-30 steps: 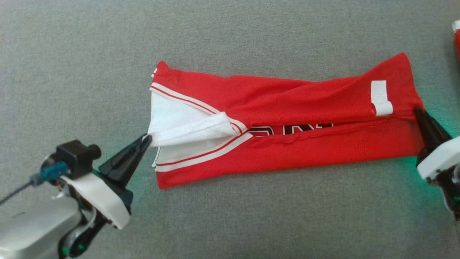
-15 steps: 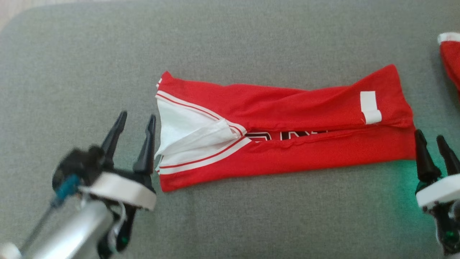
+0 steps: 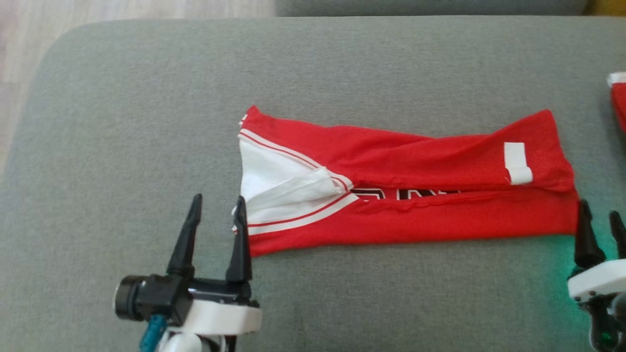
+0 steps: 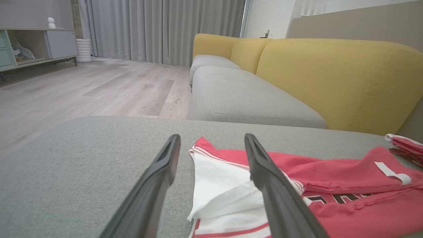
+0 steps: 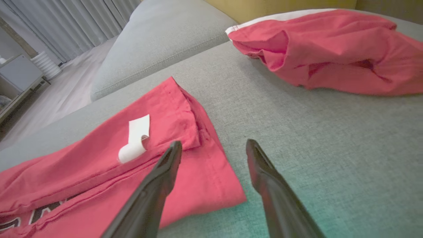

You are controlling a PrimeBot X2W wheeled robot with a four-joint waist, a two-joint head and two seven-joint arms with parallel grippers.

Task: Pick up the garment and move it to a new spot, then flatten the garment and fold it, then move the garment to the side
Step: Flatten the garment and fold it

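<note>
Shows a red garment (image 3: pixel 406 190) folded lengthwise into a long band, lying flat across the middle of a grey cushion (image 3: pixel 146 122), long axis running left to right. Has 2 red layers meeting along a lengthwise line, with black lettering (image 3: pixel 406 194) peeking out between them. Opens at the left end onto a white panel (image 3: pixel 274 181) edged with red and white stripes. Carries a white label (image 3: pixel 517 163), curled at its lower end, near the right end.

Places the left gripper (image 3: pixel 218 198) just beside the garment's left end, 2 dark fingers spread apart and gripping nothing, with the inner finger overlapping the white edge in the head view, contact impossible to tell. Places the right gripper (image 3: pixel 599 209) just beside the lower right corner, fingers likewise spread wide and empty, with bare cushion between them and a green glow on the cushion nearby.

Includes a 2nd red garment (image 5: pixel 330 49), crumpled, with white trim, further right on the same cushion, apart from the first. Beyond: another grey seat cushion (image 4: pixel 244 96), yellow sofa back (image 4: pixel 330 79), pale wood floor (image 4: pixel 82 89), grey curtains (image 4: pixel 158 29).
</note>
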